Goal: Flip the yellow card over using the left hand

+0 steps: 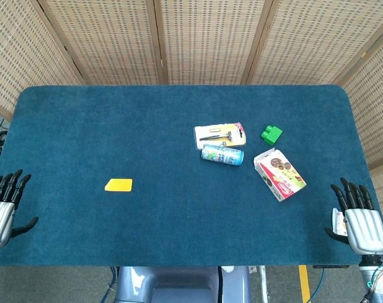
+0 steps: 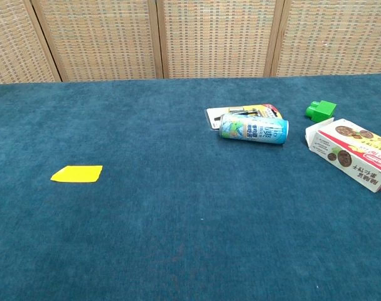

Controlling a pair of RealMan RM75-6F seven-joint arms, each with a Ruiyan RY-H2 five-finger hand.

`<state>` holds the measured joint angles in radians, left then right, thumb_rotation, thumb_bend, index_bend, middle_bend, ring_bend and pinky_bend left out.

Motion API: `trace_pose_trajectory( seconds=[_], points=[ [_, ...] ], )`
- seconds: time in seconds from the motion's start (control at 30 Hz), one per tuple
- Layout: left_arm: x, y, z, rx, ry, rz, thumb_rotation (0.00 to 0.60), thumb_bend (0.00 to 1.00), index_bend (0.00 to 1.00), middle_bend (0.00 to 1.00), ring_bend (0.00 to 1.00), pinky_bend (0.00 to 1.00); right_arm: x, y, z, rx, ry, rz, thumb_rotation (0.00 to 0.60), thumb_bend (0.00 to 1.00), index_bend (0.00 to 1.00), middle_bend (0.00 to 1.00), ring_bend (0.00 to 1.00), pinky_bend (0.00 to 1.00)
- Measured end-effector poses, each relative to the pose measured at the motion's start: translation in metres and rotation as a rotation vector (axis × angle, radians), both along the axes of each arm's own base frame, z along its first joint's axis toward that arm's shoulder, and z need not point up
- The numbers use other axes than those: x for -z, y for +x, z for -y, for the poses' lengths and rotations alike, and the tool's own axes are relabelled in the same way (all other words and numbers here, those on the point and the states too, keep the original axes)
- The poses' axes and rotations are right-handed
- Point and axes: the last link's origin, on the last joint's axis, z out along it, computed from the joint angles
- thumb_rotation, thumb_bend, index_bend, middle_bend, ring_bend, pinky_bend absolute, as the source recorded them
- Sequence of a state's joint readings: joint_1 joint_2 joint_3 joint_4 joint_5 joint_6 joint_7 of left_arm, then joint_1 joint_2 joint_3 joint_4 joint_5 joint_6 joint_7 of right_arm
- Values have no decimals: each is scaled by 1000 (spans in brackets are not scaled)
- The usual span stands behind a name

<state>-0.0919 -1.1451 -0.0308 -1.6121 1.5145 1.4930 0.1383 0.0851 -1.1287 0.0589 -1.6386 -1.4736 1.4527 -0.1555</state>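
Observation:
The yellow card (image 1: 118, 185) lies flat on the blue table cloth, left of centre; the chest view shows the same yellow card (image 2: 76, 174) at its left. My left hand (image 1: 3, 205) hovers at the table's left front corner, well left of the card, fingers spread and holding nothing. At the right front corner my right hand (image 1: 359, 219) also has its fingers apart and is empty. Neither hand appears in the chest view.
Right of centre lie a packaged razor card (image 1: 220, 134), a blue drink can (image 1: 222, 154) on its side, a green block (image 1: 271, 134) and a biscuit box (image 1: 279, 174). Wicker screens stand behind the table (image 1: 178, 221).

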Motion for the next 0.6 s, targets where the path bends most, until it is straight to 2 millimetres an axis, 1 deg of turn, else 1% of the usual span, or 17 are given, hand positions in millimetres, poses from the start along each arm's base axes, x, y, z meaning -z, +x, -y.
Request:
trace_pose_trajectory(
  seconds=[0.6],
  points=[
    [1,0,0,3,-9,4,600,203,0,0,0,0,0,2,-1,-4,0,3,600,53,83,0,0,0]
  ],
)
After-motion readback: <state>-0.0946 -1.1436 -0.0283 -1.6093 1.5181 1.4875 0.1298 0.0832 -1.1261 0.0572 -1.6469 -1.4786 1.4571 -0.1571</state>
